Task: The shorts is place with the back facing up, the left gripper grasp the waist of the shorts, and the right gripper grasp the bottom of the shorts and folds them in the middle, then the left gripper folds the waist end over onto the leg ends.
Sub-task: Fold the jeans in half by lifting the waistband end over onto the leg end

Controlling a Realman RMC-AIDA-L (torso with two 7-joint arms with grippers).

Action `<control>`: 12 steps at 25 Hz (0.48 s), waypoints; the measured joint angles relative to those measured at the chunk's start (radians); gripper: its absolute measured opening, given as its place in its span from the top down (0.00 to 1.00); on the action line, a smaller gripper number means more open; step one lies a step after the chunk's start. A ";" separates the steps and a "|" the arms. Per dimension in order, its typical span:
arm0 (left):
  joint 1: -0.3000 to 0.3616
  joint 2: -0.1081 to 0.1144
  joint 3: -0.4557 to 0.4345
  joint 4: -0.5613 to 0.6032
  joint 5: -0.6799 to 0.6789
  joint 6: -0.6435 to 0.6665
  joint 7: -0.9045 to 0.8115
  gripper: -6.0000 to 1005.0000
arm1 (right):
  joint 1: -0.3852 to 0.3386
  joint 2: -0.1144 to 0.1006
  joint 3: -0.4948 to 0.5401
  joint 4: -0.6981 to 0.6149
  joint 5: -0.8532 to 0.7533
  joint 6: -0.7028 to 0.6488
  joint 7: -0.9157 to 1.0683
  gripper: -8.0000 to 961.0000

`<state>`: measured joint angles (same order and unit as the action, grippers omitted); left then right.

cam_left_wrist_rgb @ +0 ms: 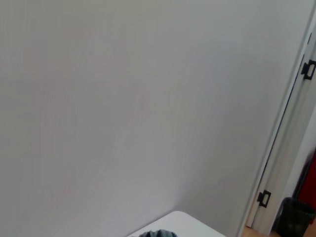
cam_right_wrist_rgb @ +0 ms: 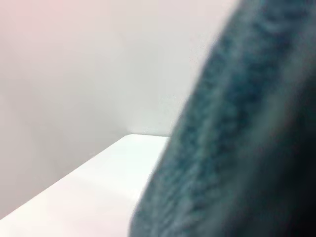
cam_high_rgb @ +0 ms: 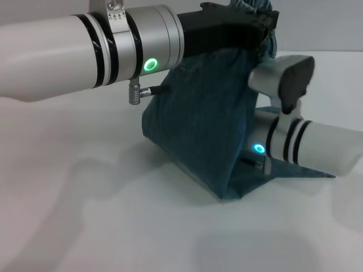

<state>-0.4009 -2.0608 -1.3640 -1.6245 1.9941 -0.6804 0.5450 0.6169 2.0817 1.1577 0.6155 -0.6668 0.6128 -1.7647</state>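
Left pincer [cam_high_rgb: 266,25] gripping lifted shorts [cam_high_rgb: 198,124]

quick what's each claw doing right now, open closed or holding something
Left claw: shut on the shorts, holding the waist lifted above the table.
Right claw: behind the hanging denim; cannot be told.

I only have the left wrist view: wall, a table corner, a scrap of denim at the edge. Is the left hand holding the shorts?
Observer: Yes. In the head view the left hand is raised, gripping the shorts at the ruffled waist.
Operator: Are they off the table?
Observer: Not fully; they hang tent-like, with the lower fold resting on the table.
Operator: And the right arm?
Observer: The right arm is low at the shorts' right side, its hand hidden behind the denim.
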 joint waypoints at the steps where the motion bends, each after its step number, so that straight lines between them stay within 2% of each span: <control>1: 0.000 0.000 0.000 0.002 0.000 0.000 0.000 0.94 | 0.008 0.001 -0.002 -0.006 0.001 0.000 0.000 0.99; 5: 0.007 0.001 -0.004 0.004 0.000 0.001 0.000 0.94 | 0.006 0.000 -0.004 -0.015 0.003 -0.010 0.000 0.99; 12: 0.012 0.002 -0.012 0.011 0.000 0.001 0.001 0.94 | -0.073 -0.007 0.035 -0.037 -0.005 -0.048 -0.050 0.99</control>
<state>-0.3887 -2.0592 -1.3762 -1.6138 1.9942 -0.6794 0.5460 0.5442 2.0745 1.1923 0.5789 -0.6714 0.5650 -1.8145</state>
